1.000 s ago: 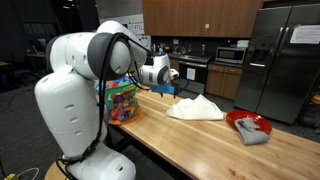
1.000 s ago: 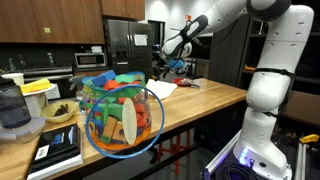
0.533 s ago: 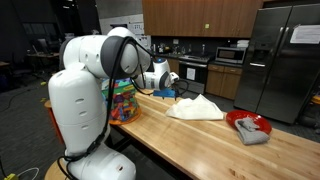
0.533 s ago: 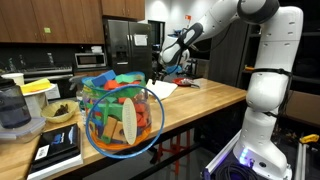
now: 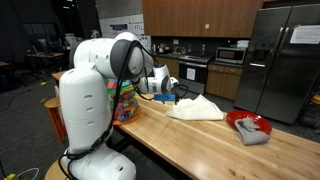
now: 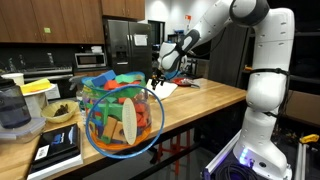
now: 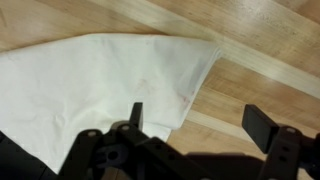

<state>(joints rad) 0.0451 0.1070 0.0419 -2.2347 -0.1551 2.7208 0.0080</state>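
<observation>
A white cloth (image 7: 90, 85) lies crumpled on the wooden counter (image 7: 260, 50); both exterior views show it too, the cloth (image 5: 196, 107) in the counter's middle and the cloth (image 6: 163, 90) at the far end. My gripper (image 7: 200, 125) hovers open above the cloth's edge. Its left finger (image 7: 135, 114) is over the fabric and its right finger (image 7: 270, 125) is over bare wood. Nothing is between the jaws. In the exterior views the gripper (image 5: 166, 87) (image 6: 160, 76) hangs just above the cloth's near end.
A clear container of colourful toys (image 5: 124, 102) (image 6: 120, 118) stands on the counter beside the robot's base. A red bowl holding a grey rag (image 5: 249, 126) sits further along. Black boxes (image 6: 58, 148) and kitchen items crowd one end. A fridge (image 5: 280, 60) stands behind.
The arm has barely moved sideways and the gripper has dropped a little closer to the white cloth. The jaws have stayed open.
</observation>
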